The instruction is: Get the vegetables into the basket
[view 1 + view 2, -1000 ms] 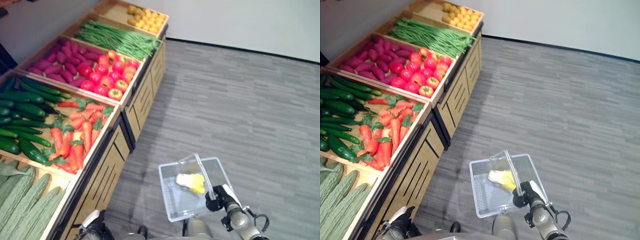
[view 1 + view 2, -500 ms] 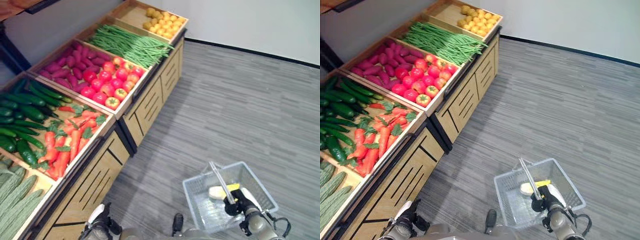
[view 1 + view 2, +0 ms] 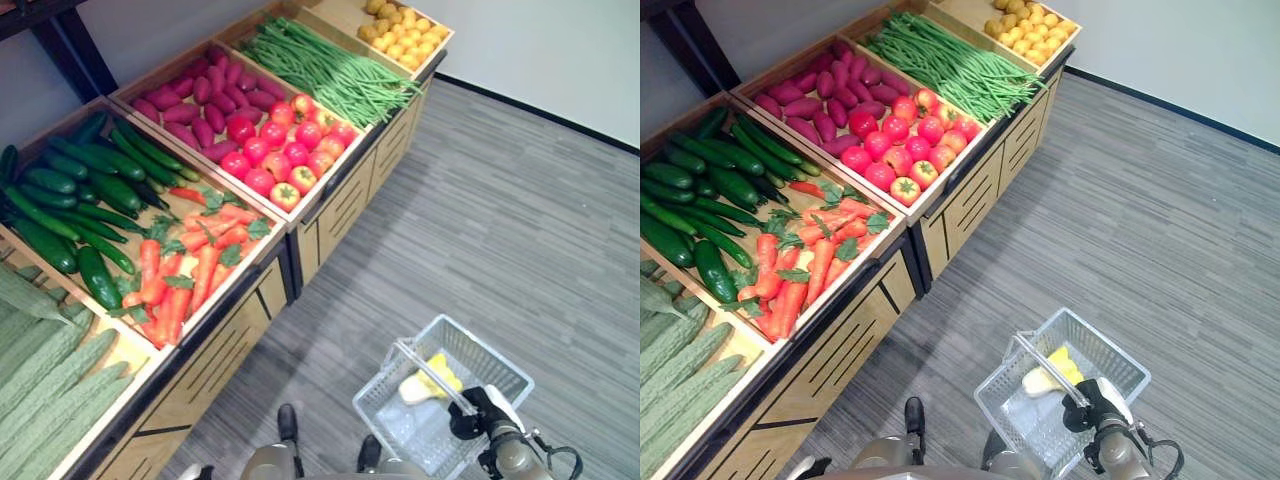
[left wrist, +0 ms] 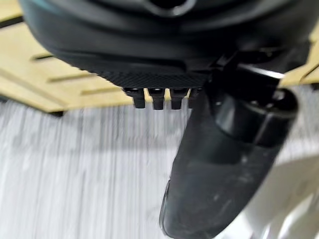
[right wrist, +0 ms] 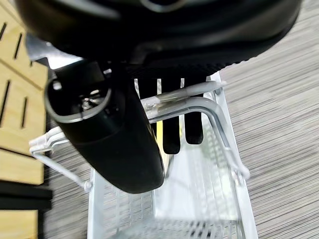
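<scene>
A white wire basket [image 3: 482,368] hangs above the grey floor at the lower right. My right hand [image 3: 472,417] is shut on its metal handle [image 5: 199,102], with the fingers [image 5: 171,132] curled over the bar. A yellow and pale vegetable [image 3: 424,378] lies inside the basket. Along the left runs the wooden produce stand [image 3: 225,345], holding carrots [image 3: 185,270], cucumbers [image 3: 70,200], tomatoes [image 3: 285,160], purple sweet potatoes [image 3: 200,100] and green beans [image 3: 320,65]. My left hand [image 4: 219,164] hangs low beside the stand's front, its fingers [image 4: 158,98] spread open and holding nothing.
Bitter gourds [image 3: 50,390] fill the nearest bin and small yellow produce [image 3: 405,30] the farthest. The stand's slatted front panels [image 3: 345,205] face the grey plank floor [image 3: 520,230], which stretches right to a white wall.
The whole view has shifted, so the stand now sits further right in the picture. The basket stays hanging from my right hand and has swung to a different angle.
</scene>
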Available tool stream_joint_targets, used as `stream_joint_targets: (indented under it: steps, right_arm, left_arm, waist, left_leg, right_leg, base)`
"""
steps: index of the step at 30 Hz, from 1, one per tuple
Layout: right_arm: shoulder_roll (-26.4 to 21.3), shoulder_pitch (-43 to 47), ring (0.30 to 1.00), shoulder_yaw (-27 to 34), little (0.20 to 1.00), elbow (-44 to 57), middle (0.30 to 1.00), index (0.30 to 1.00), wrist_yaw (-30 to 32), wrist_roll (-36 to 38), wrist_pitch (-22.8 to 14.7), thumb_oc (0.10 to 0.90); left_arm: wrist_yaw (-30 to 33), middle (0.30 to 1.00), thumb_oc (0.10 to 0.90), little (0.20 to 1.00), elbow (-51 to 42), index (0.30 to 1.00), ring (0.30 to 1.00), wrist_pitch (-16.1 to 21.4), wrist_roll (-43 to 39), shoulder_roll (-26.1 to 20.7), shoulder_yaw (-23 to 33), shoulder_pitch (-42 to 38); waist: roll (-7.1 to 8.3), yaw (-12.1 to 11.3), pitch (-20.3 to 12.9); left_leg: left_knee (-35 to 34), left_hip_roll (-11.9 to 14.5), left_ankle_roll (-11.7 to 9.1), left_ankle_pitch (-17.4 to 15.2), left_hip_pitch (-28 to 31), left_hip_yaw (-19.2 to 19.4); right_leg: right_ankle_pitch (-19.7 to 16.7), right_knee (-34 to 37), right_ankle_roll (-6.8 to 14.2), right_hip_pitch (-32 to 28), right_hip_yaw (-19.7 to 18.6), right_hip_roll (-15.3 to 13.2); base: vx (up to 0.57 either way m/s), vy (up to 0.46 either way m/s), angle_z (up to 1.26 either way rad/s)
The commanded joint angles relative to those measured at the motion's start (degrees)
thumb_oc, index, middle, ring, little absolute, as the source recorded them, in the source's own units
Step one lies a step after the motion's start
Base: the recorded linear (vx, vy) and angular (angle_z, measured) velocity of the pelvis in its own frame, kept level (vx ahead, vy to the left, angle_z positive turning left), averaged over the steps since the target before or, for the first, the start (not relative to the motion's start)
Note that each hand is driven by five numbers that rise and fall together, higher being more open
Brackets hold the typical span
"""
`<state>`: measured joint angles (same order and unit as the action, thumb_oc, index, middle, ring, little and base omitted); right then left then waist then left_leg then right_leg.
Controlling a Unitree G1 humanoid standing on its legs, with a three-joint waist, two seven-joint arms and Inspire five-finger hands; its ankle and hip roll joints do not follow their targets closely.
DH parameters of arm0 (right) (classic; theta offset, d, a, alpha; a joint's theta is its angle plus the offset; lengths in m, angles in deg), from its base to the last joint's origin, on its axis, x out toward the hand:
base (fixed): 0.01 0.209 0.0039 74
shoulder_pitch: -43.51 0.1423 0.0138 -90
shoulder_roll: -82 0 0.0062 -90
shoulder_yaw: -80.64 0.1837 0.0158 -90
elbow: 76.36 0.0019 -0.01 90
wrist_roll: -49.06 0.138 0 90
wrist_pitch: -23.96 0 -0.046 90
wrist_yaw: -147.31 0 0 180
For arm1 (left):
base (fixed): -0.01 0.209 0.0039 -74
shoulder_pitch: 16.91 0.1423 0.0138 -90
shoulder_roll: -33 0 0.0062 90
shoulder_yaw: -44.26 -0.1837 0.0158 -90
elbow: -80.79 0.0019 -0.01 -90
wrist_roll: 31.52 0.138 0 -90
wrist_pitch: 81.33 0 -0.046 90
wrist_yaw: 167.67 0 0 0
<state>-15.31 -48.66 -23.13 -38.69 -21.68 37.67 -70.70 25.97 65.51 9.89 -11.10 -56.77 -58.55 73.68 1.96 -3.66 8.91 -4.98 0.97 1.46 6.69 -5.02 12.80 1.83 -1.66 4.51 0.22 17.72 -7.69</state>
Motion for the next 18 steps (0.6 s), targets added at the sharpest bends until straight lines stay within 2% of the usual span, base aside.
stream_joint_targets:
  steps: [1, 3, 5, 6, 7, 10, 11, 13, 16, 18]
  right_arm:
    - [-1.49, 2.99, 0.300, 0.92, 0.300, 4.12, 0.300, 0.300, 2.04, -0.22, -2.78, 0.400]
    - [-0.27, 4.96, 0.300, 0.19, 0.300, 2.75, 0.300, 0.300, 2.55, 0.27, -2.54, 0.400]
    - [-0.06, 4.93, 0.300, 0.20, 0.300, 1.92, 0.300, 0.300, 2.55, 0.42, -2.50, 0.400]
    - [0.45, 4.72, 0.300, 0.16, 0.300, 0.57, 0.300, 0.300, 2.45, 0.71, -2.52, 0.400]
    - [0.45, 4.76, 0.300, 0.17, 0.300, 0.55, 0.300, 0.300, 2.46, 0.72, -2.53, 0.400]
    - [0.46, 4.36, 0.300, 0.27, 0.300, -0.78, 0.300, 0.300, 2.31, 0.96, -2.46, 0.400]
    - [0.48, 4.25, 0.300, 0.72, 0.300, -3.94, 0.300, 0.300, 2.72, 1.47, -2.45, 0.400]
    - [0.55, 4.22, 0.300, 0.89, 0.300, -4.76, 0.300, 0.300, 2.79, 1.80, -2.44, 0.400]
    - [0.75, 4.60, 0.300, 1.70, 0.300, -9.59, 0.300, 0.300, 3.44, 2.65, -2.13, 0.400]
    - [1.13, 5.17, 0.300, 2.37, 0.300, -13.16, 0.300, 0.300, 3.58, 3.64, -1.76, 0.400]
  left_arm:
    - [1.41, 1.000, 0.900, 1.000, 2.56, 1.000, 1.000, -0.36, 0.97, -2.40, 0.88, -0.79]
    - [2.07, 1.000, 0.900, 1.000, 2.40, 1.000, 1.000, -0.61, 0.65, -3.23, 0.73, -1.95]
    - [2.11, 1.000, 0.900, 1.000, 2.59, 1.000, 1.000, -0.65, 0.77, -3.34, 0.71, -2.02]
    - [1.99, 1.000, 0.900, 1.000, 2.35, 1.000, 1.000, -0.56, 0.77, -3.70, 0.71, -2.05]
    - [1.99, 1.000, 0.900, 1.000, 2.35, 1.000, 1.000, -0.56, 0.77, -3.70, 0.72, -2.08]
    - [1.75, 1.000, 0.900, 1.000, 1.70, 1.000, 1.000, -0.22, 0.49, -4.14, 0.15, -2.37]
    - [1.60, 1.000, 0.900, 1.000, 1.55, 1.000, 1.000, 0.24, -0.02, -4.26, -0.69, -3.44]
    - [1.69, 1.000, 0.900, 1.000, 1.28, 1.000, 1.000, 0.37, -0.19, -4.25, -1.08, -3.80]
    - [1.90, 1.000, 0.900, 1.000, 1.01, 1.000, 1.000, 1.11, -1.72, -4.36, -2.10, -5.94]
    - [2.20, 1.000, 0.900, 1.000, 0.57, 1.000, 1.000, 1.49, -2.26, -4.62, -2.72, -7.11]
  waist:
    - [2.72, -0.85, -2.17]
    - [3.51, -1.15, -1.76]
    - [3.53, -1.18, -1.74]
    - [3.43, -0.83, -1.24]
    - [3.39, -0.87, -1.38]
    - [2.72, 0.60, -0.99]
    - [2.22, 1.26, -0.88]
    - [1.99, 1.53, -0.77]
    - [1.78, 2.79, -0.68]
    - [2.08, 3.68, -0.87]
  left_leg:
    - [0.48, 2.12, -2.92, -0.95, -1.31, -0.76]
    - [-0.02, 0.83, -1.74, -2.15, -0.74, -1.18]
    - [-0.02, 0.56, -1.41, -2.55, -0.42, -1.36]
    - [-0.02, -0.10, -0.58, -3.08, 0.71, -2.13]
    - [-0.02, -0.01, -0.59, -2.96, 0.48, -2.09]
    - [-0.02, -0.37, -0.45, -3.69, 1.99, -4.55]
    - [-0.02, -0.27, -0.73, -3.67, 2.64, -6.19]
    - [-0.02, -0.14, -0.86, -3.74, 3.00, -7.00]
    - [-0.02, 0.14, -1.85, -4.44, 3.86, -10.56]
    - [-0.02, 0.23, -2.35, -5.01, 4.36, -12.90]
  right_leg:
    - [-4.48, -0.03, 4.85, 0.02, -2.95, -2.02]
    - [-6.62, -3.34, 6.04, 1.76, -3.86, -3.54]
    - [-6.71, -5.12, 6.15, 2.19, -4.14, -3.83]
    - [-7.82, -11.99, 6.46, 4.22, -5.83, -3.97]
    - [-8.00, -11.87, 6.41, 4.42, -5.86, -3.87]
    - [-9.45, -16.14, 5.85, 8.17, -10.95, -1.63]
    - [-9.29, -14.49, 5.10, 9.72, -13.27, -1.06]
    - [-9.19, -13.48, 4.94, 9.93, -13.30, -1.30]
    - [-9.46, -6.26, 5.23, 10.74, -15.93, -1.91]
    - [-10.39, -2.18, 5.82, 11.81, -20.06, -1.69]
  base:
    - [0.04, 0.117, 0.05]
    - [0.08, 0.208, 0.05]
    - [0.07, 0.148, -0.04]
    - [0.07, 0.131, -0.04]
    - [0.08, 0.114, 0.02]
    - [0.11, 0.027, 0.24]
    - [0.14, -0.028, 0.66]
    - [0.12, -0.062, 0.74]
    - [0.17, -0.137, 0.45]
    - [0.19, -0.168, 0.74]
